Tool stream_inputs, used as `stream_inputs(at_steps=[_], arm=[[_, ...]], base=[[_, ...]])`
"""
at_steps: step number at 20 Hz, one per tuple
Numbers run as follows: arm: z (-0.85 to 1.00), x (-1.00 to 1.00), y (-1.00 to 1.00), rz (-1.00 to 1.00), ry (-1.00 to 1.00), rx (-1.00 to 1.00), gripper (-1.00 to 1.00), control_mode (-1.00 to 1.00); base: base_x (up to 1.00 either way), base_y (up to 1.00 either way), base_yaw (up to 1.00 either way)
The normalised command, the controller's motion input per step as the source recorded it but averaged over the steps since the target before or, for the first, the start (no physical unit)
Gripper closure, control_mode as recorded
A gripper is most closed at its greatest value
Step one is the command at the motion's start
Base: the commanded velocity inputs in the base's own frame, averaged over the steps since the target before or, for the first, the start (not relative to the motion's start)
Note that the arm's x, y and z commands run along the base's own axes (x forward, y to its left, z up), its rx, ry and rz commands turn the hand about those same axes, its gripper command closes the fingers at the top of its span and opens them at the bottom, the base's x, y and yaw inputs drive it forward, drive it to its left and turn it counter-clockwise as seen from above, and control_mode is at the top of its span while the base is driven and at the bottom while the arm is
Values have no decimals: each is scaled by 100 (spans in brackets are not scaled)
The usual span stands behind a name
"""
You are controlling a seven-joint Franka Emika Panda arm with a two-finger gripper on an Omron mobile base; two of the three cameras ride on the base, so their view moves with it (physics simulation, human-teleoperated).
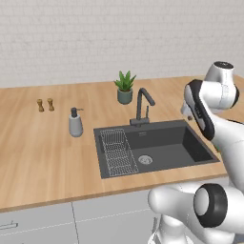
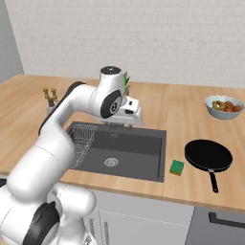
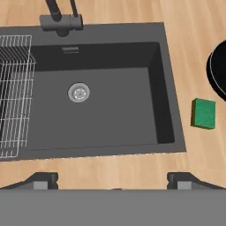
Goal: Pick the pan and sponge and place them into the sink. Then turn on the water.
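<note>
The black pan (image 2: 208, 155) lies on the wooden counter right of the sink (image 2: 136, 153), handle toward the front edge; its rim (image 3: 219, 70) shows in the hand view. The green sponge (image 2: 177, 167) rests flat between the pan and the basin's right rim, and it is also seen as the sponge (image 3: 204, 113). My gripper (image 2: 125, 124) hangs open above the sink (image 3: 119, 110), with its fingertips (image 3: 42, 180) wide apart and nothing between them. No water runs from the dark faucet (image 1: 143, 104).
A wire rack (image 1: 116, 152) fills the basin's left side beside the drain (image 3: 79, 92). A grey bowl of food (image 2: 224, 106) stands behind the pan. A potted plant (image 1: 125, 88), a soap dispenser (image 1: 75, 123) and two small shakers (image 1: 45, 105) stand along the back.
</note>
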Motion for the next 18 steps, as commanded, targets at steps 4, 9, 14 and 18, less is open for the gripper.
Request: stream_inputs(at_steps=[4,9,14,18], arm=[[-30,25,-100,-4,0,0,-100,-100],[-29,52,-95,-7,2,-2,-100,-100],[-24,42,-47,-5,1,0,-100,-100],[-2,1,-10,0,2,0,-100,-100]], base=[[0,0,0],[0,0,0],[0,0,0],[0,0,0]])
